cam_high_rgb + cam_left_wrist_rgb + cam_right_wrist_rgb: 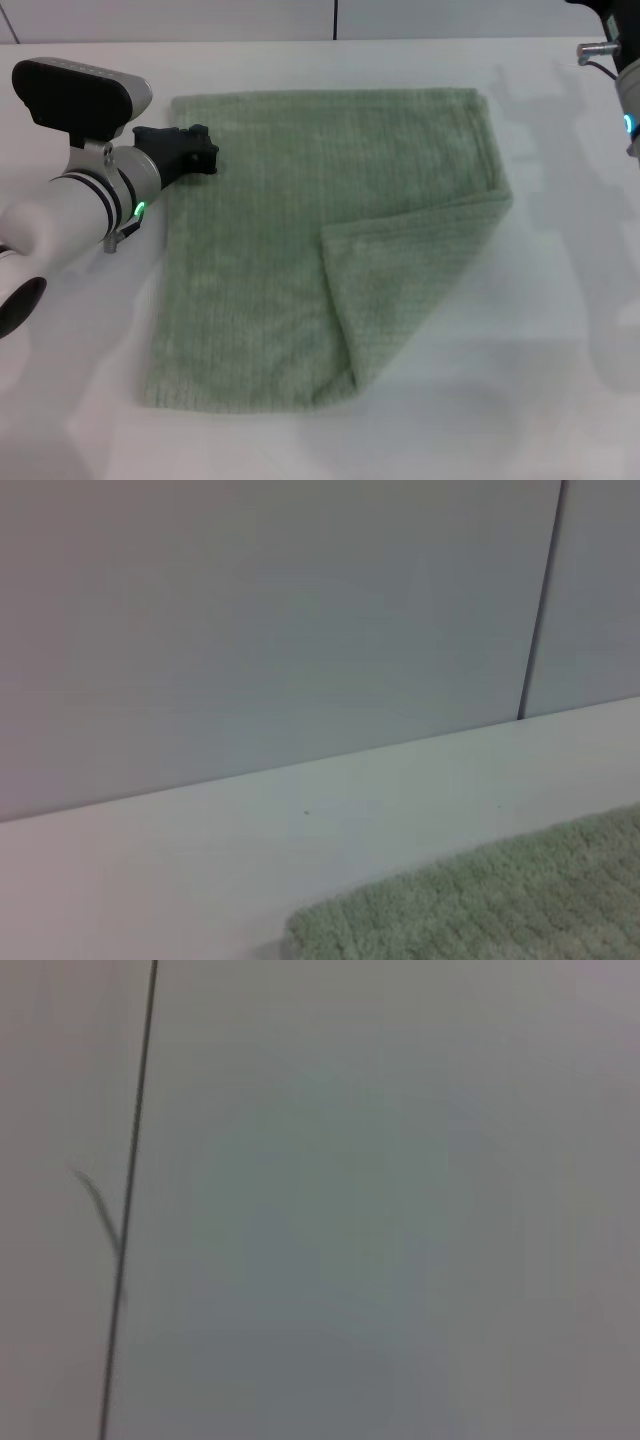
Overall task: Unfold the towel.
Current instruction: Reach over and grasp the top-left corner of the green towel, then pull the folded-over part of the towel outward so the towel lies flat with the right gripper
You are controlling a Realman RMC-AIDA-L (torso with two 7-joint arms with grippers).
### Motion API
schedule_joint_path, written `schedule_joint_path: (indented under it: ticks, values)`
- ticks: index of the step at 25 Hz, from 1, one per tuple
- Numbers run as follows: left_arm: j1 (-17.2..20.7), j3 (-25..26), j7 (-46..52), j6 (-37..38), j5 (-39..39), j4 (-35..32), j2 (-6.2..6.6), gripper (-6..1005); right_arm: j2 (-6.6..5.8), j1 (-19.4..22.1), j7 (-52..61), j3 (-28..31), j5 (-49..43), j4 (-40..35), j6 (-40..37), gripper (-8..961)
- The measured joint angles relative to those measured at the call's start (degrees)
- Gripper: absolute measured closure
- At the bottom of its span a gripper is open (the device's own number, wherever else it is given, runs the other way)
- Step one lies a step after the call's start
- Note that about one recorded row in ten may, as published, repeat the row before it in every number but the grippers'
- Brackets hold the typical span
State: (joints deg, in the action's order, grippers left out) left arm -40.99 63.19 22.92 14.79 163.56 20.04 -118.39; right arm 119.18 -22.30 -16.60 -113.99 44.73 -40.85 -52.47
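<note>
The pale sage-green towel (270, 250) lies flat on the white table (80, 400). Its near right part is folded over into a slanted flap (410, 280) that lies on top of the rest. My left gripper (205, 150) is low at the towel's far left edge, touching or just above the hem. A far corner of the towel shows in the left wrist view (500, 900). My right arm (628, 90) is raised at the far right, away from the towel, and its gripper is out of view.
The table's far edge meets a grey wall (300, 630) with a vertical seam (540, 600). The right wrist view shows only that wall and a seam (130, 1200). Bare table surrounds the towel on all sides.
</note>
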Motion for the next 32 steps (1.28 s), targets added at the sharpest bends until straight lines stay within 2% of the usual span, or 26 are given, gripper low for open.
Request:
schedule_joint_path:
  ticks: [3,5,7,8,9,12,13,14,15,19,23,24,27,28,29,32]
  values:
    - [0.1,0.0,0.0,0.1,0.0,0.0,0.00,1001,-0.05,-0.3,0.5,0.2,0.0,-2.2,5.0,176]
    - [0.1,0.0,-0.1,0.2,0.0,0.0,0.00,1001,-0.35,-0.5,1.6,0.6,0.0,-5.2,11.0,175]
    - [0.2,0.0,-0.1,0.2,0.0,0.0,0.00,1001,-0.86,-1.1,2.4,1.3,-0.1,-9.8,19.6,175]
    - [0.2,0.0,-0.1,0.2,0.0,0.0,0.00,1001,-1.25,-1.8,2.5,2.3,-0.1,-14.7,28.8,175]
    - [0.2,0.0,-0.1,0.2,0.0,0.0,0.00,1001,-1.25,-1.8,2.5,2.3,-0.1,-14.7,28.8,175]
    - [0.2,0.0,-0.2,0.2,0.0,0.1,-0.01,1000,-1.47,-2.9,2.2,5.0,-0.8,-21.8,42.9,175]
    - [0.2,0.0,-0.2,0.2,0.0,0.1,-0.03,1000,-1.47,-3.8,1.8,7.9,-1.6,-26.7,53.5,175]
    - [0.2,0.0,-0.2,0.2,0.0,0.1,-0.03,1000,-1.47,-3.8,1.8,7.9,-1.6,-26.7,53.5,175]
    - [0.2,0.0,-0.2,0.2,0.0,0.1,-0.03,1000,-1.41,-4.2,1.4,8.9,-1.8,-28.3,57.0,175]
    - [0.3,-0.1,-0.2,0.2,0.0,0.4,-0.09,1000,-0.86,-6.0,-1.4,13.3,-1.8,-35.5,74.7,174]
    - [0.3,-0.1,-0.2,0.1,0.0,0.5,-0.09,1000,-0.47,-8.3,-4.4,17.0,-1.4,-40.4,90.6,174]
    - [0.3,-0.1,-0.2,0.1,0.0,0.5,-0.09,1000,-0.47,-8.3,-4.4,17.0,-1.4,-40.4,90.6,175]
    - [0.3,-0.1,-0.2,0.0,0.0,0.5,-0.09,1000,-0.45,-10.2,-6.7,19.2,-0.5,-41.9,100.4,176]
    - [0.3,-0.1,-0.2,0.0,0.0,0.5,-0.09,1000,-0.43,-11.7,-8.4,20.7,0.5,-42.0,106.7,176]
    - [0.3,-0.1,-0.2,0.0,0.0,0.5,-0.09,1000,-0.43,-11.7,-8.4,20.7,0.5,-42.0,106.7,175]
    - [0.3,-0.1,-0.2,-0.1,0.0,0.5,-0.09,1000,-0.37,-13.8,-10.6,22.9,1.7,-41.1,113.8,174]
